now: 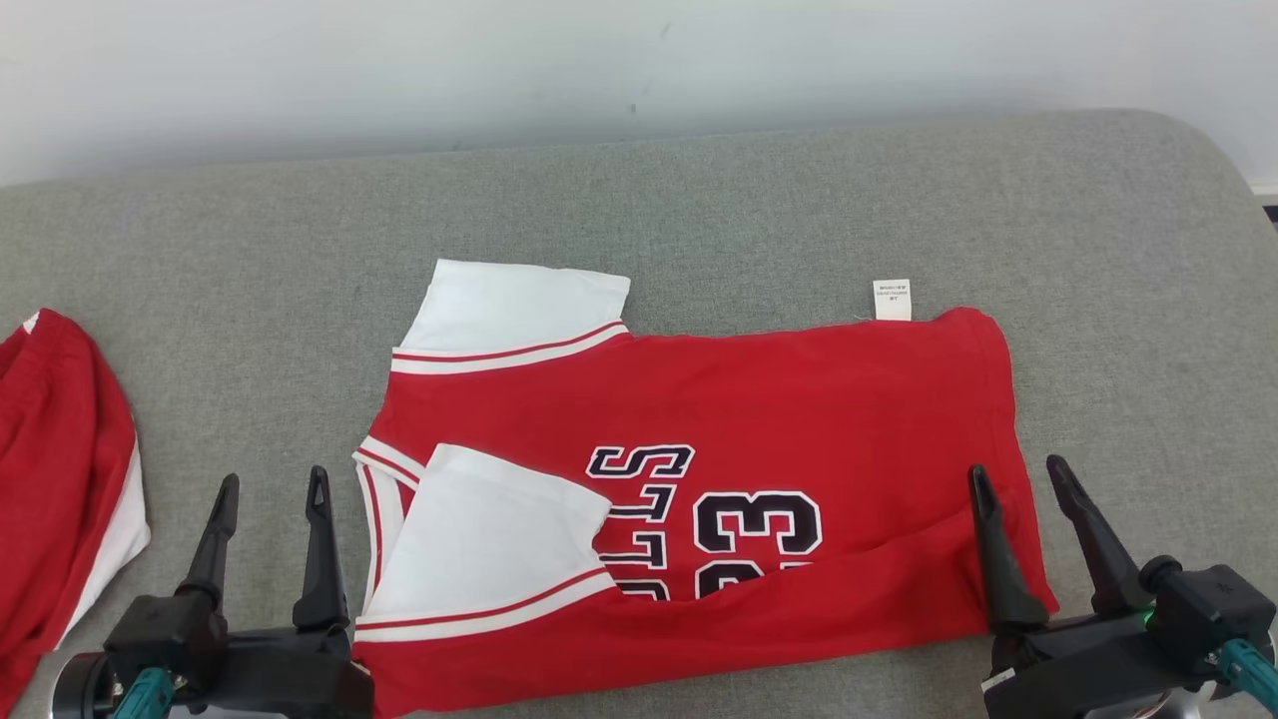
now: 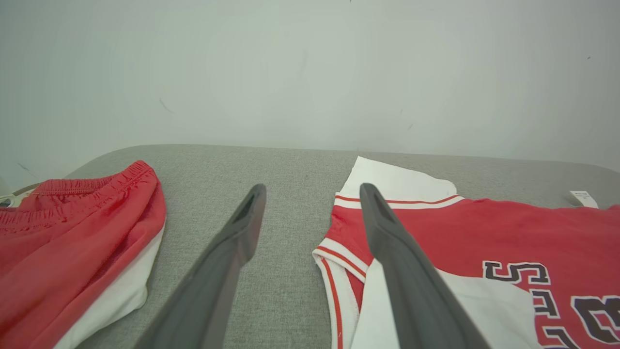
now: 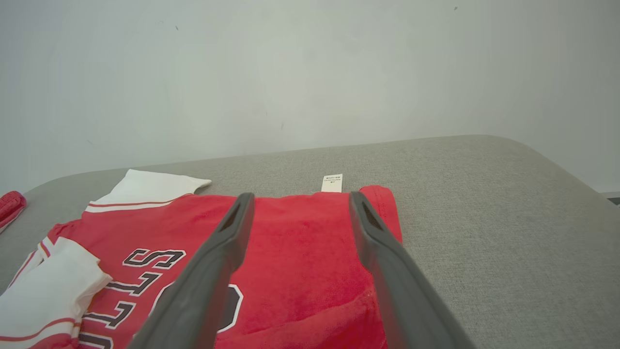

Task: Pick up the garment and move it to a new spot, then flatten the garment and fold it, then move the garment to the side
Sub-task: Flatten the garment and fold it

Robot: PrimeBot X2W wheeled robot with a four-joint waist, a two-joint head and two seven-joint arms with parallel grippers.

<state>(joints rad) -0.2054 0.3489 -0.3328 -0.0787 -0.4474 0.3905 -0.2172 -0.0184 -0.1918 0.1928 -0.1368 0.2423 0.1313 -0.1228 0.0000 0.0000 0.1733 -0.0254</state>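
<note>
Nearest the camera, the left gripper (image 1: 275, 476) sits just off the left, collar end of the red jersey (image 1: 759, 399), its two fingers spread well apart with nothing between them. The right gripper (image 1: 1015, 465) is at the jersey's right end, equally wide open and empty; one finger lies over the red cloth and the other just past the jersey's edge, and whether either tip touches the fabric cannot be told. The jersey lies flat and sideways on the grey cushion (image 1: 699, 200), its near edge turned up in a fold that covers the lower part of the black-and-white letters and the number 23. A white sleeve (image 1: 489, 539) is folded in over the jersey's near left part, and a second white sleeve (image 1: 514, 305) sticks out beyond its far left edge. A small white label (image 1: 892, 299) pokes out from the jersey's far edge near the right end. Red shorts (image 1: 60, 449) lie well left of the jersey. Beyond the jersey is bare cushion, then a pale wall (image 1: 499, 60).
</note>
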